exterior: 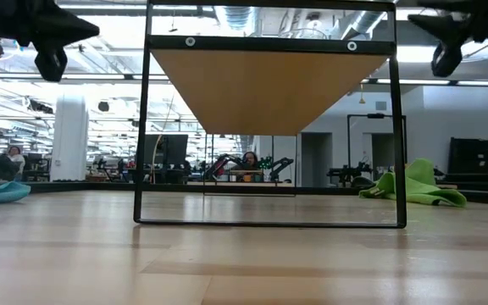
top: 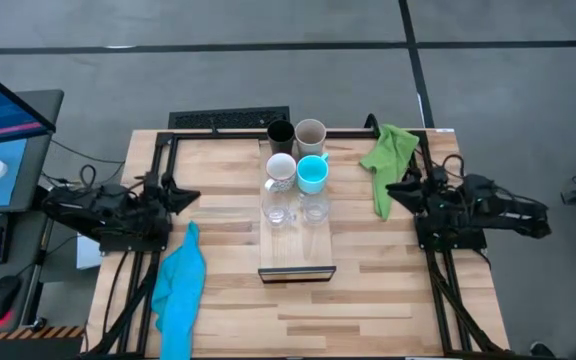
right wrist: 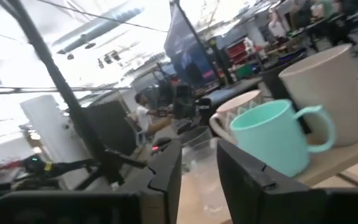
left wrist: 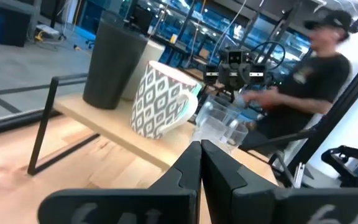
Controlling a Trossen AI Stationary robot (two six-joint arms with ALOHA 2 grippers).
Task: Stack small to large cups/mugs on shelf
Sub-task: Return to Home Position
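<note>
Wooden tabletop [top: 388,290], shelf [top: 298,250] down the middle between the 2 arms. Count on the shelf is 6 vessels, in 3 pairs:
- keyboard [top: 230,120] end: black cup [top: 280,133] + beige-grey cup [top: 310,133]
- middle: white mug [top: 280,168], patterned, + turquoise mug [top: 312,174]
- next row: clear glass cup [top: 277,208] + second glass cup [top: 314,207]

All upright and packed close. The near end of the shelf is bare wood.

2 cloths on the tabletop, none on the shelf: green cloth [top: 388,160] by the right arm, blue cloth [top: 180,290] by the left arm.

Left gripper [top: 183,195] sits off the shelf's left side, jaws closed on nothing, tips touching in its wrist view. Right gripper [top: 396,188] sits off the right side next to the green cloth, jaws apart and empty.

1 person [left wrist: 316,68] in a dark shirt beyond the tabletop, blurred
</note>
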